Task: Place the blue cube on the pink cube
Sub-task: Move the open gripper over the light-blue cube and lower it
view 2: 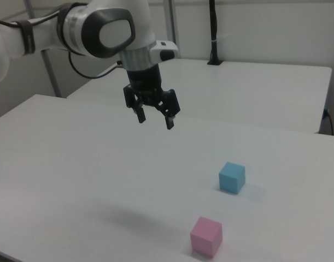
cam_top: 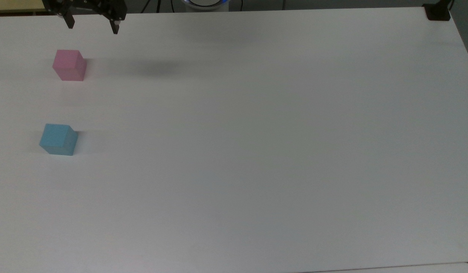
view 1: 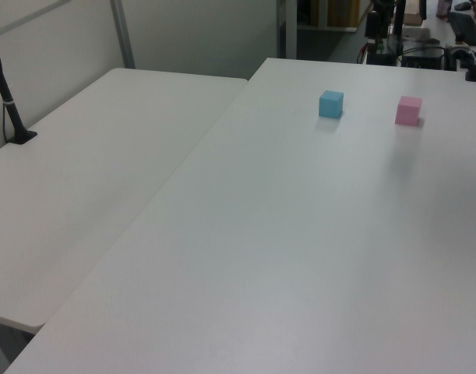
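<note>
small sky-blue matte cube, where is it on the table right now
The small sky-blue matte cube sits on the white table near the top view's left edge, below the pale pink matte cube and apart from it. The open gripper hangs above both.

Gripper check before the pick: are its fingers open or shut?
Open. The gripper hangs above the table with its two fingers spread apart and nothing between them.

Counting two cubes sitting out here: one blue cube (view 2: 232, 177) and one pink cube (view 2: 206, 236), plus two white tables (view 1: 105, 179).
</note>
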{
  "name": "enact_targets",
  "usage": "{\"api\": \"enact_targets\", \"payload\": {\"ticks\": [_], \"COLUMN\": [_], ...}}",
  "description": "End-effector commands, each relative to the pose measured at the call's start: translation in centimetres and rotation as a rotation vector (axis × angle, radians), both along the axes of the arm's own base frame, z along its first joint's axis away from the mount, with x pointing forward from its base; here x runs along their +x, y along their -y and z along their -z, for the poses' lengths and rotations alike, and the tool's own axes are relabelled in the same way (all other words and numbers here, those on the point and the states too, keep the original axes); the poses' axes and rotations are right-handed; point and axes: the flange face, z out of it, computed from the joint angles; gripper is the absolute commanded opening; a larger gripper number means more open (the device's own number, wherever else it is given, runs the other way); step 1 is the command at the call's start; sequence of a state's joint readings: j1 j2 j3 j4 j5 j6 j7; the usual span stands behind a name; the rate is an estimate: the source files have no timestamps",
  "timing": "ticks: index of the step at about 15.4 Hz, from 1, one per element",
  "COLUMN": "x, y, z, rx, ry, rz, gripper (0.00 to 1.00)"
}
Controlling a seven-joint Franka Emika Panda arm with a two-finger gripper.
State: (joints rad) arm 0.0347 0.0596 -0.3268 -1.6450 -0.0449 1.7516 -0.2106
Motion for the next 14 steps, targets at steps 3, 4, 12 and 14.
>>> {"api": "enact_targets", "payload": {"ticks": [3, 4, 12, 14], "x": [5.6, 7.2, 9.5, 9.8], "y": [4.5, 6.1, 11.4, 12.0], "z": [8.0, 9.6, 19.4, 20.8], "rx": [-0.086, -0.119, -0.18, -0.193], "ry": [0.153, 0.196, 0.203, 0.222], "rz": [0.052, 0.064, 0.038, 0.043], "gripper": [1.0, 1.0, 1.0, 1.0]}}
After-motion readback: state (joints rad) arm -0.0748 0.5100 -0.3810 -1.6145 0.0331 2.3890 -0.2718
